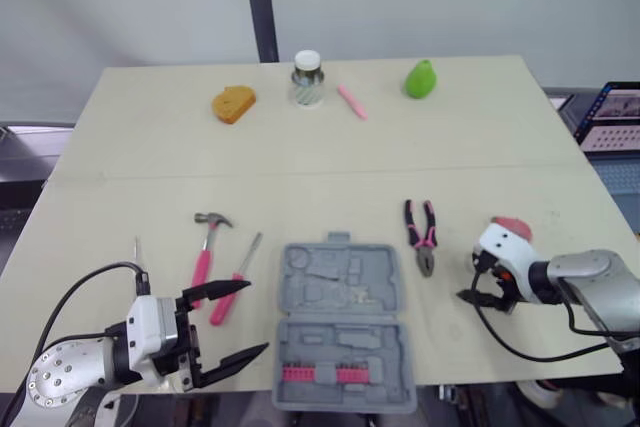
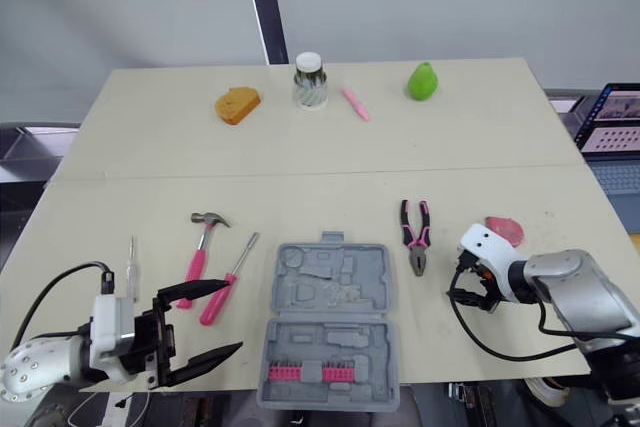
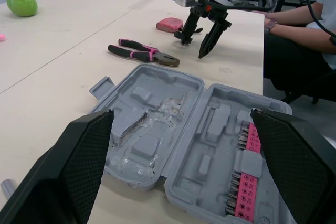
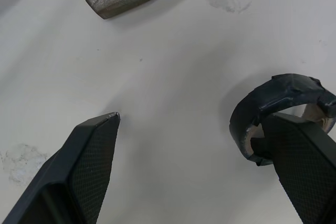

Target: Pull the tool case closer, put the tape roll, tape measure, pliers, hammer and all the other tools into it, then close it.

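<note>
The grey tool case (image 1: 342, 322) lies open at the table's front edge, with pink bits (image 1: 320, 374) in its near half. Left of it lie a pink-handled hammer (image 1: 207, 247), a pink screwdriver (image 1: 235, 282) and a thin pale tool (image 1: 137, 250). Pink-and-black pliers (image 1: 421, 232) lie to the right of the case. My left gripper (image 1: 257, 317) hovers open beside the case's left edge. My right gripper (image 4: 191, 119) is open low over the table, one finger at the black tape roll (image 4: 278, 103). A pink-red tape measure (image 1: 512, 223) sits just behind it.
Along the far edge stand an orange piece (image 1: 233, 104), a lidded jar (image 1: 307, 78), a pink pen (image 1: 351, 101) and a green pear (image 1: 421, 79). A laptop (image 1: 615, 117) is beyond the right edge. A person's arm (image 3: 299, 35) rests at that side.
</note>
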Controlling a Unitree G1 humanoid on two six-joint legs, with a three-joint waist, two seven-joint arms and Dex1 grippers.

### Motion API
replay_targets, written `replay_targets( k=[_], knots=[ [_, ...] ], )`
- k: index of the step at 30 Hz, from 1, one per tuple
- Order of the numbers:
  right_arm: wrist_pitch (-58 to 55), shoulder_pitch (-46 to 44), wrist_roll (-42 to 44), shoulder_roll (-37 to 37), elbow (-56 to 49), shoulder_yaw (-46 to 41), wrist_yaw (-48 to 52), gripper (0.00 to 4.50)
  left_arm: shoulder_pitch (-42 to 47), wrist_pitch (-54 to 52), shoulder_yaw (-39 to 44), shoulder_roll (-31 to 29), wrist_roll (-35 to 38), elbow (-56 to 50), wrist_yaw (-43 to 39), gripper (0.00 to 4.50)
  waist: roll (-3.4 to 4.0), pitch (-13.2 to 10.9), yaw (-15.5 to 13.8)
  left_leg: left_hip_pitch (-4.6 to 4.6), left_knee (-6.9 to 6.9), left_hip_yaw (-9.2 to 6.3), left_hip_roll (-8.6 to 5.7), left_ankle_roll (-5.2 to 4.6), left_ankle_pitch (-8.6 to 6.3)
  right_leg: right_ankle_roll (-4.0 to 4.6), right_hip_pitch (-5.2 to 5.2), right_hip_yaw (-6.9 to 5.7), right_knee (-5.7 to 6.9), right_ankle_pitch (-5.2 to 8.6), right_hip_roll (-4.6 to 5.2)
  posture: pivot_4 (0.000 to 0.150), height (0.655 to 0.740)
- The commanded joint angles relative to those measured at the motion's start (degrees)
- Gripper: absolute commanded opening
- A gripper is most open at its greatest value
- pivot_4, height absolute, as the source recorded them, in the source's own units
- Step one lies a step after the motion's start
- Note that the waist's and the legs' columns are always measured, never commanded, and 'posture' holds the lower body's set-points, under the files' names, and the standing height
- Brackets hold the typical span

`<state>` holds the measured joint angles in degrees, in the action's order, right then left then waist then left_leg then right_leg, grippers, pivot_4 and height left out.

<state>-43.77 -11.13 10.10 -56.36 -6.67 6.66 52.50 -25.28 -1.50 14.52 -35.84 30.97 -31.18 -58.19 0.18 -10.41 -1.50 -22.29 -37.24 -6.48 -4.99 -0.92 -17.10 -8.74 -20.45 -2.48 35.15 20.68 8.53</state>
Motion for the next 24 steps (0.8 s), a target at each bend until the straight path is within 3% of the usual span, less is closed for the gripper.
replay_targets(
  k=[1, 20, 24],
  knots=[
    [0.8, -0.8, -0.7, 0.2, -0.8, 0.2, 0.0, 4.46, -0.6, 0.2, -0.3, 0.2, 0.6, -2.3, 0.6, 4.47, 0.0, 0.0, 0.1, 0.0, 0.0, 0.01, 0.0, 0.0, 0.0, 0.0, -0.01, 0.01, 0.01, 0.0, 0.0, 0.15, 0.7385],
    [1.8, -1.5, -2.3, 1.7, 0.3, 0.6, -0.3, 4.46, -0.9, 0.1, -0.8, 0.2, 0.6, -2.9, 1.8, 4.47, 0.0, 0.0, 0.1, 0.0, -0.01, 0.04, 0.0, 0.01, 0.01, 0.0, -0.05, 0.06, 0.08, 0.0, 0.0, 0.15, 0.7385],
    [1.8, -1.4, -2.6, 1.9, 0.4, 0.7, -0.4, 3.2, -1.2, 0.0, -0.7, 0.2, 0.9, -3.0, 1.9, 4.5, 0.0, 0.0, 0.1, 0.01, 0.01, 0.06, 0.0, 0.01, 0.01, 0.0, -0.07, 0.08, 0.08, 0.0, 0.0, 0.15, 0.7385]
  ],
)
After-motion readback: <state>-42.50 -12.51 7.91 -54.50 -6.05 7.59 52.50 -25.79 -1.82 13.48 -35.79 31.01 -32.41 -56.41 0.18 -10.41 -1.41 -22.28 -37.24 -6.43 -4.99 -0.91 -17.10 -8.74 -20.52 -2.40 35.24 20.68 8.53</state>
